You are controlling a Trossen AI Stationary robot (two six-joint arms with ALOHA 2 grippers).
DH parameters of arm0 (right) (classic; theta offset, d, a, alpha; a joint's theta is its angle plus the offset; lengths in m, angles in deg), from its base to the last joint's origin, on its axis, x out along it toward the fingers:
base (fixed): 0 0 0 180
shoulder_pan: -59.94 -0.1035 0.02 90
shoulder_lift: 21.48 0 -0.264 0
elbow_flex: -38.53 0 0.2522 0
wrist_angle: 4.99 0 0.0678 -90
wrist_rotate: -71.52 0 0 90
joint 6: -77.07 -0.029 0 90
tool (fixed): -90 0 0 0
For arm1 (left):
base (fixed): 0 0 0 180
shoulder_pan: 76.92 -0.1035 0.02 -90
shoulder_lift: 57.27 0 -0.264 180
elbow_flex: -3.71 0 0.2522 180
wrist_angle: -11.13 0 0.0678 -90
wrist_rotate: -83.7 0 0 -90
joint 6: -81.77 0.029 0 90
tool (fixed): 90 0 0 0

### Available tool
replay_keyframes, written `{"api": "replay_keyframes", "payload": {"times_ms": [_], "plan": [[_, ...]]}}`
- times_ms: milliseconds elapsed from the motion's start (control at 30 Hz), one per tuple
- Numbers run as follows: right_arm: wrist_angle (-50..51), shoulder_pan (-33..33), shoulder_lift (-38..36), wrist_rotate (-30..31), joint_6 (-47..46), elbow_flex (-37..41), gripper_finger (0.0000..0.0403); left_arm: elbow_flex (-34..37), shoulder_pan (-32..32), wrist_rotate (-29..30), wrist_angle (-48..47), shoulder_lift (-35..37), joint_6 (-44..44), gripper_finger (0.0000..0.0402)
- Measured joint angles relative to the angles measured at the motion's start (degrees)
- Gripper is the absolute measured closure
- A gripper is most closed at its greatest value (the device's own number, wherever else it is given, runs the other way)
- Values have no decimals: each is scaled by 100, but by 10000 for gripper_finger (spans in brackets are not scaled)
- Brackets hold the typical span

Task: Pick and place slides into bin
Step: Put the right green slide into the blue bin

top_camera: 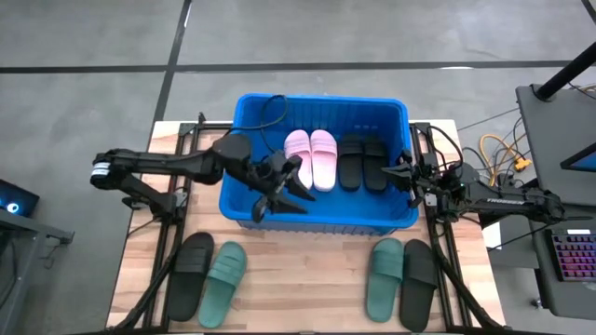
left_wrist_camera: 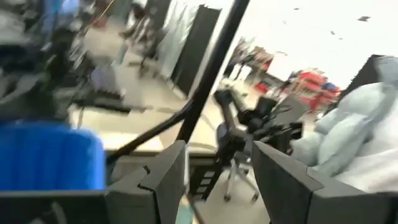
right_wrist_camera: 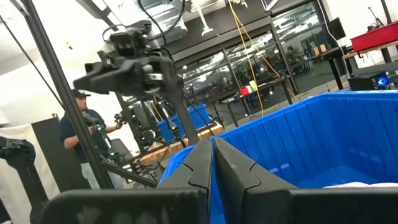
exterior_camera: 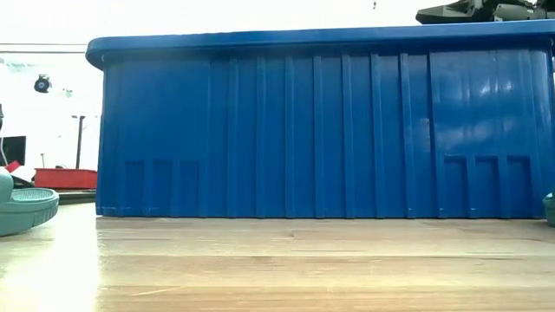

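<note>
Nearest the overhead camera, four slides lie on the wooden tabletop (top_camera: pixel 298 279) in front of the bin (top_camera: pixel 317 216). On my left side a black slide (top_camera: pixel 190 275) rests just beside a dark green slide (top_camera: pixel 223 284). On my right side a second dark green slide (top_camera: pixel 384 278) lies just beside a second black slide (top_camera: pixel 419 284).

Behind them stands the bright blue bin, with ribbed walls and a rolled rim. Inside it, a pair of light pink slides (top_camera: pixel 311 158) lies side by side, and a pair of black slides (top_camera: pixel 362 162) lies just beside them, toward my right.

My left gripper (top_camera: pixel 276 199) hangs over the left half of the bin, near its front wall. Its fingers stand apart and I hold nothing in them.

My right gripper (top_camera: pixel 391 172) sits at the bin's right rim, pointing inward. Its fingers are pressed together and empty.

From tabletop height, the bin's front wall fills most of the view, with the toe of a green slide at the far left edge.
</note>
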Motion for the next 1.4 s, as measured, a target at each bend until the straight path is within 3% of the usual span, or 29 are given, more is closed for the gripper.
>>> {"api": "replay_keyframes", "payload": {"times_ms": [433, 567, 700, 933, 1200, 1400], "plan": [[-37, 0, 2, -51, -79, 0, 394, 12, 116, 186, 169, -48, -315, 231], [-486, -5, 23, -764, -180, -115, 394, 11, 104, 279, 169, -48, -302, 231], [-54, -50, 177, -866, -222, -777, 388, 13, 49, 409, 172, -48, -156, 231], [2292, -64, 1067, -988, 355, -2487, 325, 11, -150, 832, -133, 7, 28, 231], [2671, -385, 2194, -1510, 1203, -4083, 223, 11, -454, 994, -1227, 376, 116, 230], [3683, -651, 2800, -1506, 901, -5084, 206, 13, -570, 1559, -2024, 982, 526, 230]]}}
